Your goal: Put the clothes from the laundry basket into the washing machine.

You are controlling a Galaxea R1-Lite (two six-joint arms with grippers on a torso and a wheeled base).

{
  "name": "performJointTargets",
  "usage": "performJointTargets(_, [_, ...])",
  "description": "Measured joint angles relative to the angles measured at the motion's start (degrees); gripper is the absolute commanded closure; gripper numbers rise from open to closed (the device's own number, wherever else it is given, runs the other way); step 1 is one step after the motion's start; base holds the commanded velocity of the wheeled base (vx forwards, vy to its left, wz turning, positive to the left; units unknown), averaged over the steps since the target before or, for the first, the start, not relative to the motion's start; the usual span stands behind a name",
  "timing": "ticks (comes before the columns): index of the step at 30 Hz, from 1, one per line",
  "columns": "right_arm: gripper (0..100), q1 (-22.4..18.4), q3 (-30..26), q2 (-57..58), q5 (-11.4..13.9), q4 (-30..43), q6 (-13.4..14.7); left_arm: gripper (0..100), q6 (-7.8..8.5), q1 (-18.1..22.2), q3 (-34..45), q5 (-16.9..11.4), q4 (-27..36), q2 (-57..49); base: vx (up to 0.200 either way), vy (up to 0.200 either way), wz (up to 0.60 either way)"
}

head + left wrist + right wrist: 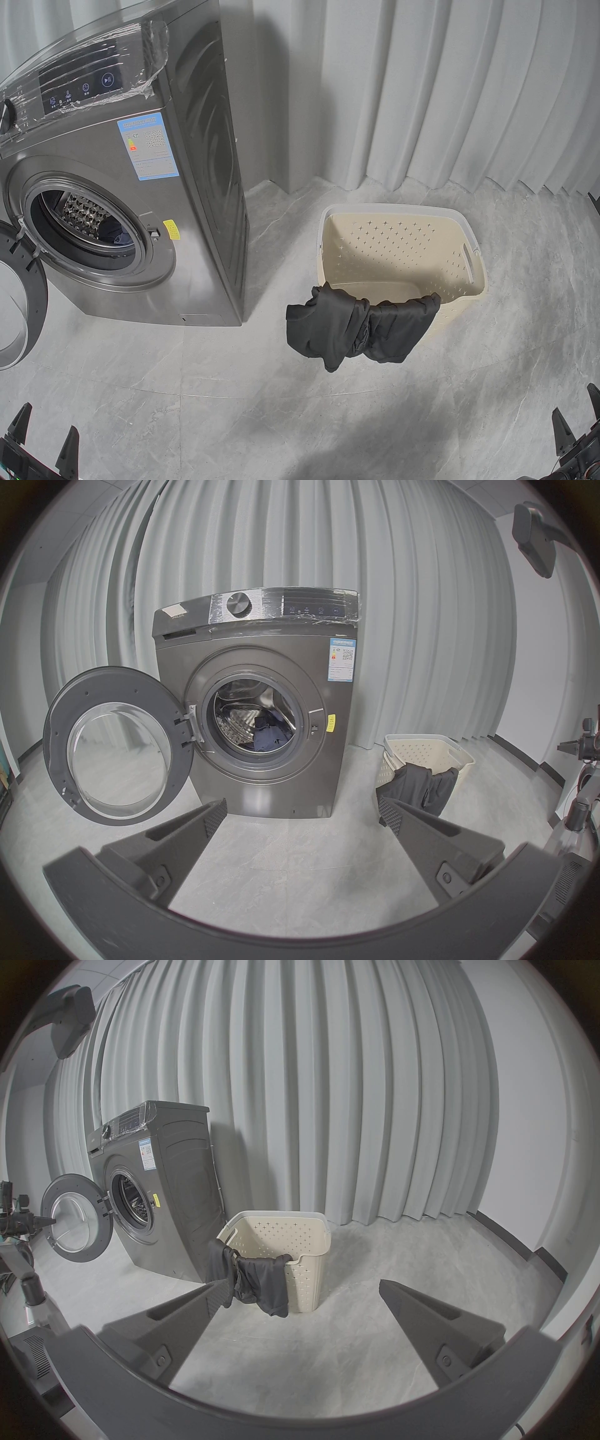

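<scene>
i hold both arms low, well apart from the work. the left gripper is spread wide and empty, facing the washing machine, whose door hangs open. the right gripper is spread and empty too, facing the laundry basket. a dark garment drapes over the basket's near rim.

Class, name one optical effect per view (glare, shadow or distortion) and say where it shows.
Head view: glare on the plastic wrap atop the washing machine. Left wrist view: fisheye bows the curtain, and the corners are dark. Right wrist view: the washing machine shadows the curtain behind it.
</scene>
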State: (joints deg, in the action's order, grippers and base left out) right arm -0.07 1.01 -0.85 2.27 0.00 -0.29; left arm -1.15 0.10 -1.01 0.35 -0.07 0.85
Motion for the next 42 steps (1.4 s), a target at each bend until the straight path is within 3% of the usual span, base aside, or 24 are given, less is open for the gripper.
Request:
performJointTargets(7, [0,0.0,0.0,0.0,0.0,0.0,0.0,0,0.02,0.0,0.0,0.0,0.0,0.0,0.0,0.0,0.0])
performJointTargets(19, [0,0.0,0.0,0.0,0.0,0.0,0.0,0,0.15,0.0,0.0,0.1,0.0,0.0,0.0,-0.2,0.0])
performJointTargets(28, [0,0.0,0.0,-0.1,0.4,-1.5,0.8,0,0.26,0.0,0.0,0.0,0.0,0.0,0.0,0.0,0.0])
performJointTargets(34, [0,0.1,7.6,-2.3,1.9,-2.2,2.3,0,0.24,-0.1,0.0,0.0,0.0,0.0,0.0,0.0,0.0])
performJointTargets(42, [0,2.7,14.0,-18.4,4.7,-3.3,5.2,0,0.15,0.0,0.0,0.0,0.0,0.1,0.0,0.0,0.0])
